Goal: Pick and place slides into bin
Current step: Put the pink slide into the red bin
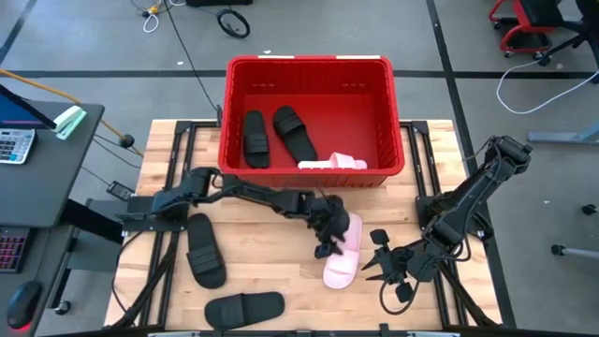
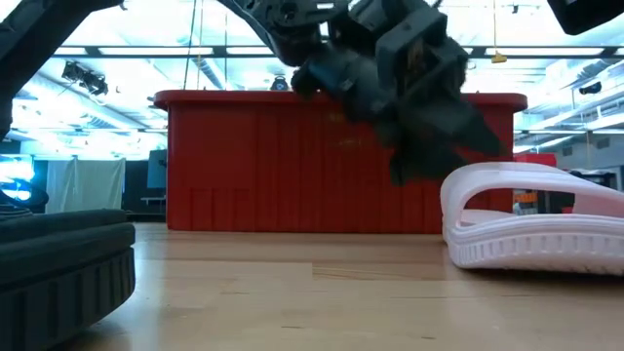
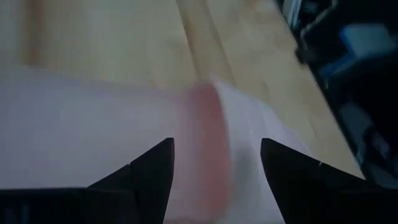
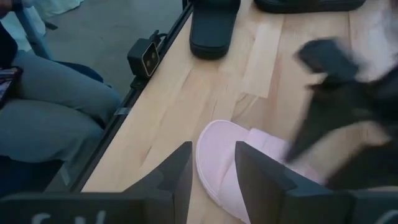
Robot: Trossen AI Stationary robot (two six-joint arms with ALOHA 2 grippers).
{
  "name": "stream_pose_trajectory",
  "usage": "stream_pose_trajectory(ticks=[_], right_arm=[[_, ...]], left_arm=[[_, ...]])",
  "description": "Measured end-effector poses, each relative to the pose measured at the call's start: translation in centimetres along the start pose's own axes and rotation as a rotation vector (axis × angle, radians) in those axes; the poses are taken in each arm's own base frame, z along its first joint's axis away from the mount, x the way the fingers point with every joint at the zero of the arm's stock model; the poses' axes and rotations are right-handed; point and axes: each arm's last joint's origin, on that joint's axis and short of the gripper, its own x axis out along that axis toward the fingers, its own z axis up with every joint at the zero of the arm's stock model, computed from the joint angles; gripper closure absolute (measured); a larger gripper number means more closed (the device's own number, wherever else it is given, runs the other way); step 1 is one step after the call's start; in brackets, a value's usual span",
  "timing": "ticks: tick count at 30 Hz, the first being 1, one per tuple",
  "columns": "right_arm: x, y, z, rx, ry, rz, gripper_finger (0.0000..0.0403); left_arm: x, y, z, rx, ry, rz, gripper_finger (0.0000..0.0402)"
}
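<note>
Left gripper [image 1: 329, 236] spread wide over pink slide [image 1: 343, 256] lying on table [image 1: 271, 253], nothing grasped. Lower squarely, straddle strap, clench, then carry to bin [image 1: 309, 65]. Right gripper [image 1: 382, 265] part-open, empty, waiting beside.

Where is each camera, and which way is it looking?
High view: above the table, looking straight down; both arms, red bin.
Low view: at table height, looking across at the bin; left gripper overhead.
Left wrist view: on the left arm, close over the pink slide; open fingers.
Right wrist view: on the right arm, fingers showing, facing the same pink slide, which all views share.
</note>
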Motion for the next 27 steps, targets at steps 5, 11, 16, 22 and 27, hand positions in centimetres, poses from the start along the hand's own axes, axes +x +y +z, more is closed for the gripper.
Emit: stream_pose_trajectory(ticks=[5,11,16,22,27], right_arm=[[0.0,0.0,0.0,0.000,0.003,-0.002,0.0276],[0.0,0.0,-0.1,-0.002,0.007,-0.003,0.0276],[0.0,0.0,-0.1,-0.002,0.006,-0.003,0.0276],[0.0,0.0,-0.1,-0.002,0.006,-0.003,0.0276],[-0.1,0.3,-0.2,0.048,0.006,0.007,0.0280]], left_arm=[[1.6,-0.3,-1.2,-0.004,0.030,-0.052,0.0159],[2.2,-1.3,-1.5,-0.018,0.040,-0.127,0.0176],[2.4,-2.3,-1.3,-0.026,0.030,-0.228,0.0250],[3.0,-3.7,-1.0,-0.090,-0.024,-0.209,0.0384],[2.2,-5.8,0.8,-0.051,-0.165,-0.136,0.0390]])
